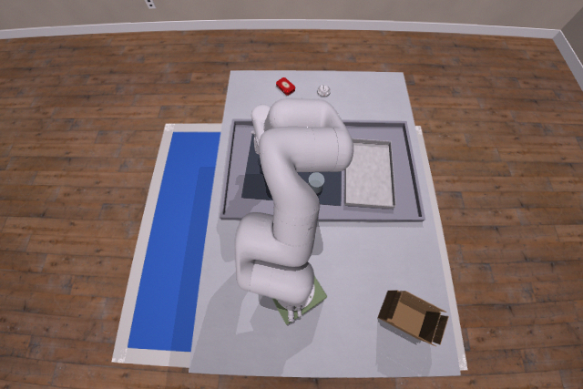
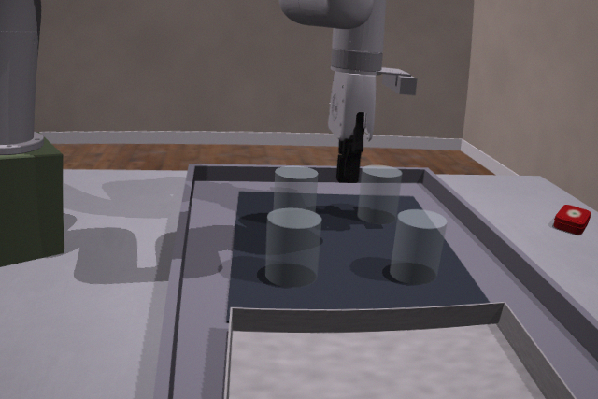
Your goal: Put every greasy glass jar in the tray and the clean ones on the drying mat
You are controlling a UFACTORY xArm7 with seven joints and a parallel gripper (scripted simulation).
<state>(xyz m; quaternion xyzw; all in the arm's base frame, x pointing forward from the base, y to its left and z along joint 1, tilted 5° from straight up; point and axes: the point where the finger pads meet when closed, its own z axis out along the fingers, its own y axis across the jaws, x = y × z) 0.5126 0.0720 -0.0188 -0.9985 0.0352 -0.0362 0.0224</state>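
Note:
Several clear glass jars stand upright on the dark drying mat [image 2: 357, 259] inside the grey sunken basin. In the exterior view they are the near left jar [image 2: 292, 247], the near right jar [image 2: 418, 246], the far left jar [image 2: 295, 189] and the far right jar [image 2: 379, 193]. My gripper [image 2: 348, 170] is shut and empty. It hangs at jar-top height between the two far jars, just left of the far right jar. In the top view my arm hides most of the mat; one jar [image 1: 316, 180] shows. The light tray [image 1: 370, 173] lies right of the mat and is empty.
A red box [image 1: 285, 86] and a small round white object [image 1: 323, 90] sit beyond the basin. An open cardboard box [image 1: 413, 316] lies at the front right of the table. A blue panel [image 1: 171, 234] runs along the left side. The basin has raised walls.

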